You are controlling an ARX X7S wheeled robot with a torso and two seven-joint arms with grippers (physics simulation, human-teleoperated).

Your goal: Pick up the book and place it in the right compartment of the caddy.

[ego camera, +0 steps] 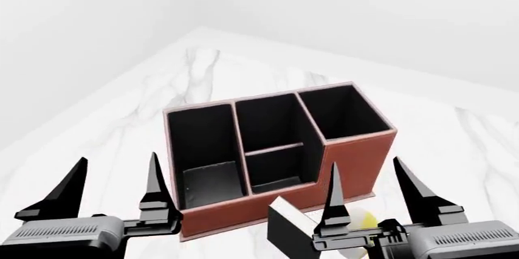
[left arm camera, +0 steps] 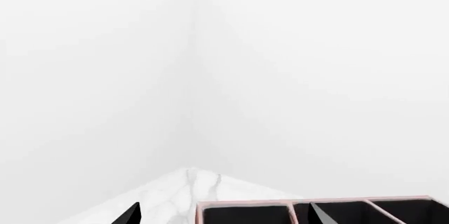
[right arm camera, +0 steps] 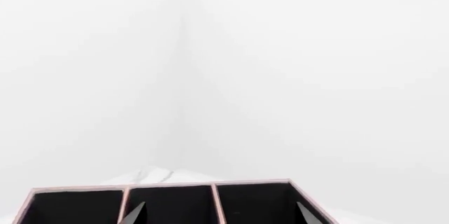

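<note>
The book [ego camera: 285, 230] sits on the table just in front of the caddy [ego camera: 276, 149], below my right gripper [ego camera: 375, 193], whose two black fingers stand spread wide apart and grip nothing. The left finger [ego camera: 333, 201] of that gripper overlaps the book's white page edge in my head view; I can't tell whether it touches. My left gripper [ego camera: 113, 187] is likewise spread open and empty, hovering before the caddy's wide low-fronted end cell [ego camera: 204, 149]. A bit of the white-and-yellow mug [ego camera: 363, 219] shows right beside the book, mostly hidden behind the right gripper. Further out, the right compartment [ego camera: 344, 112] stands at the caddy's tall end, black-lined. The caddy rests on the white marble table [ego camera: 121, 119], near a corner of pale walls.
</note>
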